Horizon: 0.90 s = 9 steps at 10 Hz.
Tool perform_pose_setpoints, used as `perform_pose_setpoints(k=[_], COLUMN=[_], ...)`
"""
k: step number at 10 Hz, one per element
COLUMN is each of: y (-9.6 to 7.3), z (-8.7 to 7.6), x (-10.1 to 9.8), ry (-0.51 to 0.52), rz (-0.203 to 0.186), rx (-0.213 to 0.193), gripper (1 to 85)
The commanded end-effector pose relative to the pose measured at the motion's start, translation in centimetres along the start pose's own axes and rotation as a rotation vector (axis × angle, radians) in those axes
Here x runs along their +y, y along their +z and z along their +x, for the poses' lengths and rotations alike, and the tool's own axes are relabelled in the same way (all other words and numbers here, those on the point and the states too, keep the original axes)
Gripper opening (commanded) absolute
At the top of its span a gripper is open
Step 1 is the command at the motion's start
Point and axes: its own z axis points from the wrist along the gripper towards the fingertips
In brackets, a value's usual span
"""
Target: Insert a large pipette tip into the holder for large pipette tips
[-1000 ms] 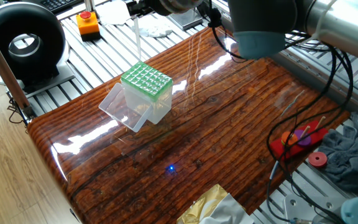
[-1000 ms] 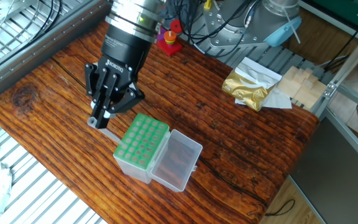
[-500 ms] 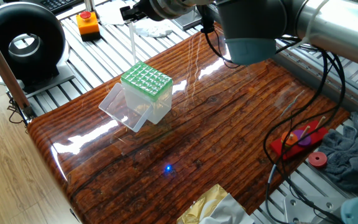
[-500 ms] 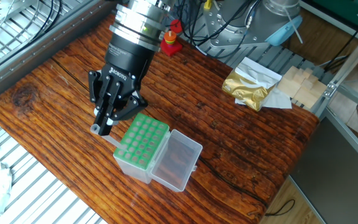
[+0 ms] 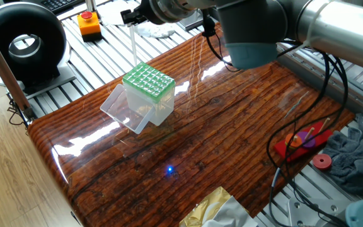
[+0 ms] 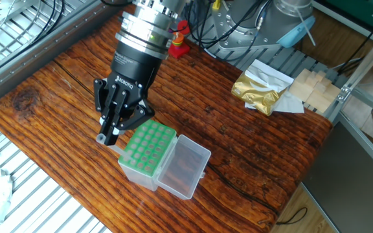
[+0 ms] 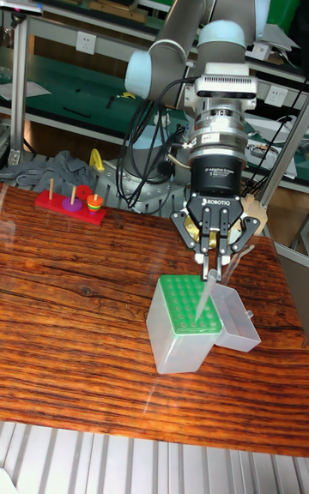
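The holder for large pipette tips (image 5: 148, 82) is a clear box with a light-green grid top, standing on the wooden table; it also shows as the holder (image 6: 147, 147) and the holder (image 7: 187, 306). My gripper (image 7: 212, 264) hangs just above it, shut on the large pipette tip (image 7: 204, 295). That whitish cone points down, and its lower end lies over the grid's edge. In one fixed view the tip (image 5: 134, 43) hangs from the gripper (image 5: 132, 15) down to the grid's far corner. In the other fixed view the gripper (image 6: 111, 131) stands at the holder's left side. Whether the point sits in a hole cannot be told.
The holder's clear lid (image 6: 184, 167) lies open beside it. A red peg base with rings (image 5: 304, 140) sits at the table's edge near black cables. A gold foil bag (image 6: 259, 90), an orange stop-button box (image 5: 89, 24) and a grey cloth (image 5: 351, 157) lie around.
The gripper, still holding the tip, has shifted a little closer to the holder, bringing the tip's lower end toward the grid's edge. The holder has not moved.
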Motion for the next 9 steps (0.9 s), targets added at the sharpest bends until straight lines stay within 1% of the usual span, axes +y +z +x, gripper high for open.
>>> perform_pose_setpoints(k=[1,4,7,9], y=[0.2,0.4,1.6,2.0], z=[0.1,0.1,0.8,1.3], x=[-0.2,-0.2,-0.3,-0.4], ry=[0.010,0.013,0.009,0.009], rz=[-0.007,-0.011,-0.015,-0.021], rx=[-0.003,-0.007,-0.018,-0.019], gripper=[1.0,1.0,1.0,1.0])
